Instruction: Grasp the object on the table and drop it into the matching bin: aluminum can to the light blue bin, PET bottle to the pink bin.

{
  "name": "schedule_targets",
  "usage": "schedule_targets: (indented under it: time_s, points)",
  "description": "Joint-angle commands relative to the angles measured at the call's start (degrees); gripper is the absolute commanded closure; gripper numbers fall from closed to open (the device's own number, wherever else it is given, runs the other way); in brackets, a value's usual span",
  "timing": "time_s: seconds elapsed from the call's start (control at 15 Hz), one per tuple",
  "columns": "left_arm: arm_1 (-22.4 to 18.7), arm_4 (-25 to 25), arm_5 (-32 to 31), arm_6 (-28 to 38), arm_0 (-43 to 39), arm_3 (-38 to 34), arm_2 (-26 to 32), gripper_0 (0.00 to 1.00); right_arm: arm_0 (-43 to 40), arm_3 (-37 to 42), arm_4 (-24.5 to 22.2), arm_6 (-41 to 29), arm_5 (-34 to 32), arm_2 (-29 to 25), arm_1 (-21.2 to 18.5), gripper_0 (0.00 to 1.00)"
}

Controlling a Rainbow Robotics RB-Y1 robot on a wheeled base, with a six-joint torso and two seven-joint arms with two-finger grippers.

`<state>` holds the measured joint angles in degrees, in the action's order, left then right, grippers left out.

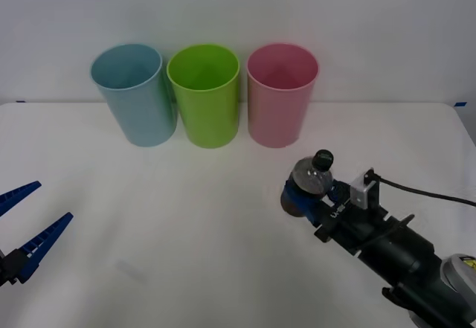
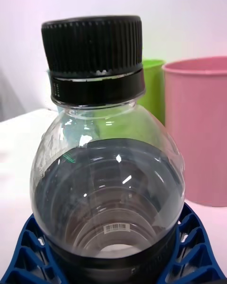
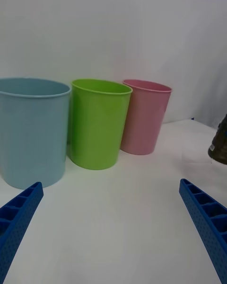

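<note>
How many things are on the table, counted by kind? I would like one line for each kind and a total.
Bins: 3 – light blue bin, lime green bin, pink bin
Bottles: 1 – PET bottle, held in the right gripper
Total: 4

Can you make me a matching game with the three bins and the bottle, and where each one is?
Things:
1. blue bin
2. green bin
3. pink bin
4. bottle

Places:
A. middle of the row
B. in the right pincer
C. the robot's left end of the row
D. end of the row nearest the bottle

Pairs: 1-C, 2-A, 3-D, 4-B
</note>
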<state>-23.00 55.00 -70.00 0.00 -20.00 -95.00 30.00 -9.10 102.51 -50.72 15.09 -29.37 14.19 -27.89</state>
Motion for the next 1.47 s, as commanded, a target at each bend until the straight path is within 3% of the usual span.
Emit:
schedule_targets:
  time_s: [0.07, 0.4, 0.8, 1.2, 1.47]
  points:
    - [0.0, 0.0, 0.0, 0.0, 0.0, 0.0, 0.0, 0.0, -1.3, 4.6, -0.7, -4.5, 0.0, -1.9, -1.9, 1.0]
    - [0.0, 0.0, 0.0, 0.0, 0.0, 0.0, 0.0, 0.0, 0.9, 11.0, -1.8, -16.6, 0.9, -5.2, -7.0, 1.0]
    - [0.0, 0.0, 0.0, 0.0, 0.0, 0.0, 0.0, 0.0, 11.5, 11.3, -1.9, -29.4, 6.0, -5.5, -14.6, 1.0]
    - [0.0, 0.0, 0.0, 0.0, 0.0, 0.0, 0.0, 0.0, 25.5, 1.4, -1.9, -34.2, 6.0, -2.7, -15.2, 1.0]
    - [0.0, 0.0, 0.0, 0.0, 0.0, 0.0, 0.0, 0.0, 34.6, -8.6, -5.5, -34.5, 6.0, -1.3, -10.3, 1.0]
